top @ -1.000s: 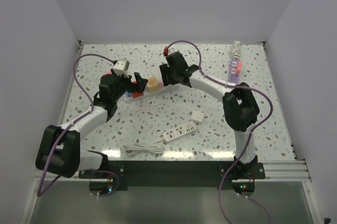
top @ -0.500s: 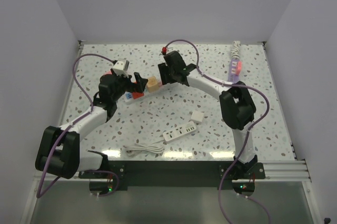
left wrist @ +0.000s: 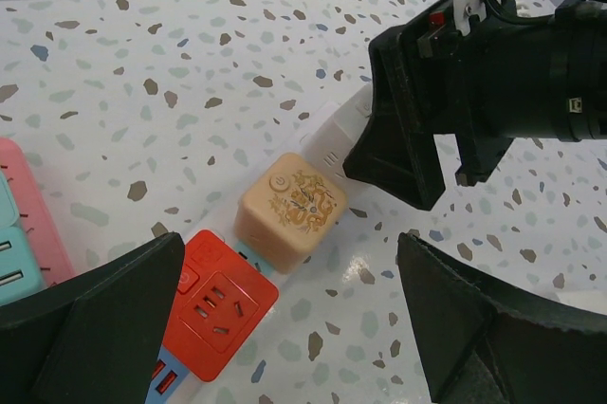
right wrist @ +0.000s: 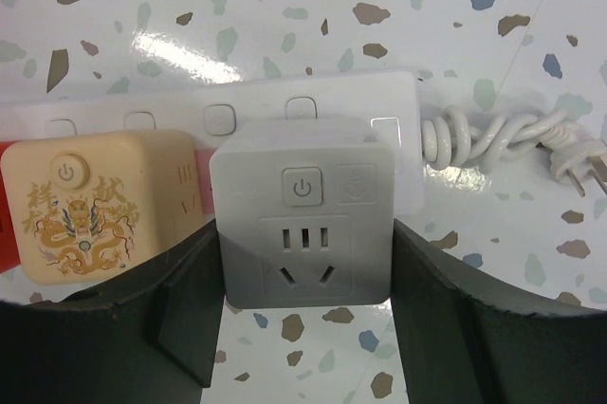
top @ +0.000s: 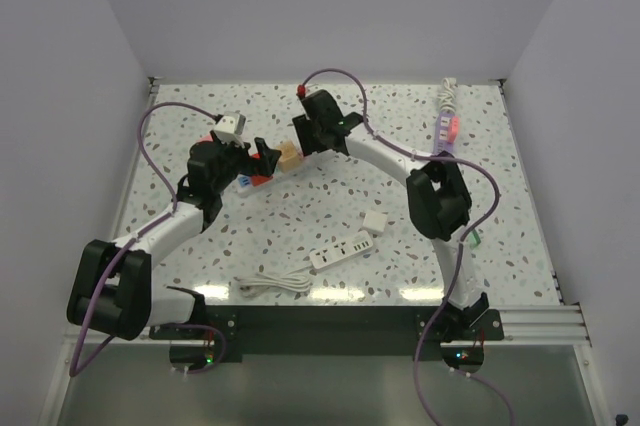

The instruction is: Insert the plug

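A white cube plug (right wrist: 303,224) sits between the fingers of my right gripper (right wrist: 308,314), which press on its two sides. It stands over the white power strip (right wrist: 379,105), right next to a beige cube plug (right wrist: 85,205). In the top view my right gripper (top: 303,141) covers the white cube. My left gripper (left wrist: 294,328) is open and empty, well above the strip's other end. Ahead of it are a red cube (left wrist: 213,302), the beige cube (left wrist: 291,210) and the black right gripper (left wrist: 455,91).
The strip's coiled cord (right wrist: 493,138) lies to the right. A second white power strip (top: 343,249) with its cord (top: 270,284) and a small white block (top: 375,221) lie near the front. A purple strip (top: 446,126) lies at the back right. A pink and teal strip (left wrist: 24,224) lies left.
My right gripper has moved left and a little farther back, closer to the beige cube. The left arm has not moved.
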`<state>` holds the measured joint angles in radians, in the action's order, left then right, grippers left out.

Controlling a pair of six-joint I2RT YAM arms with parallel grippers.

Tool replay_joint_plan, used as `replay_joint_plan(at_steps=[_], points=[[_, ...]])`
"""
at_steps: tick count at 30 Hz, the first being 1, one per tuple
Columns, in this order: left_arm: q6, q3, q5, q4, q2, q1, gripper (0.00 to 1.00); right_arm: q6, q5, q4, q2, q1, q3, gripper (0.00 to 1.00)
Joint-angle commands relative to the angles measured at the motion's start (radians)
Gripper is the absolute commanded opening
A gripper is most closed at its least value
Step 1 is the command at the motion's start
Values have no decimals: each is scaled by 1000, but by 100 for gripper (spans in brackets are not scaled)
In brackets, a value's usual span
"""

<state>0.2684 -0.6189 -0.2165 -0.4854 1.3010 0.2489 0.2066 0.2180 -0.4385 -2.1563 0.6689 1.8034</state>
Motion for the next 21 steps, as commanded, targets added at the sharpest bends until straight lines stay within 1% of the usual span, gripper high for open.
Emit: replay_joint_plan(at_steps=[1,3,10,17,19,21], points=[[-18,-1,-15,-28,-28,-3,100,-52,1,-71,-71,-15,112,0],[-20,1,-17,-28,-29,-3,100,-59,-11,-104,-100,-23,142,0],[-20,1,-26,-28,-34,-3,100,-67,-45,-115,-152,-51,180,0],[-20,4,-26,-28,-35,-5,100,-88,-28,-157,-238,-58,267,0],[-20,4,-24,-28,-35,-5,100,-85,-16,-138,-232,-57,248,0],[-20,5,-23,-30,-34,-5,100,-84,6,-91,-194,-57,176,0]])
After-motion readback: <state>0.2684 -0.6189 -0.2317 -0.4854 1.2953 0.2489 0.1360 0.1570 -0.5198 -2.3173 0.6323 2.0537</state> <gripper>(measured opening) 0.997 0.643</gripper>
